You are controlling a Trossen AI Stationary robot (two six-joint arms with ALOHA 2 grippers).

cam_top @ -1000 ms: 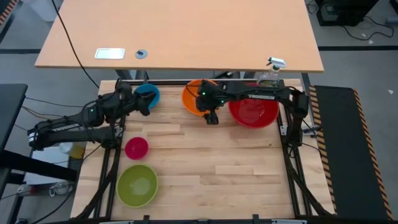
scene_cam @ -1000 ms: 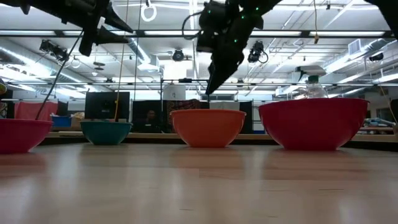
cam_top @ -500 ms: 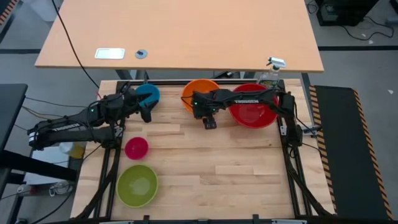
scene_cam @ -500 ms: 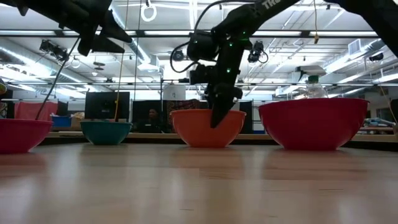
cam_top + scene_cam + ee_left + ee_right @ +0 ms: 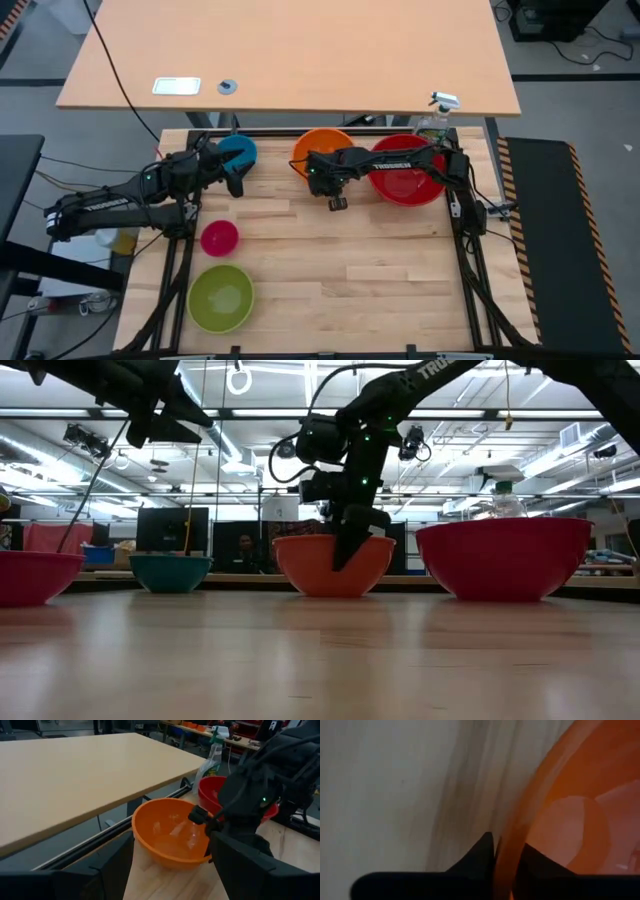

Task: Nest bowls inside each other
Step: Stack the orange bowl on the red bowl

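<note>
High view: right gripper (image 5: 338, 196), lowered within the last second onto the near rim of the orange bowl (image 5: 318, 145) at the table's (image 5: 380, 260) far edge; jaws clenched on that rim. Red bowl (image 5: 408, 182) just beside. Left gripper (image 5: 232, 178) spread wide, empty, over the blue bowl (image 5: 240, 150). Pink bowl (image 5: 219, 238) and green bowl (image 5: 220, 298) near the left edge. Orange bowl likely ready for lifting into the red.
</note>
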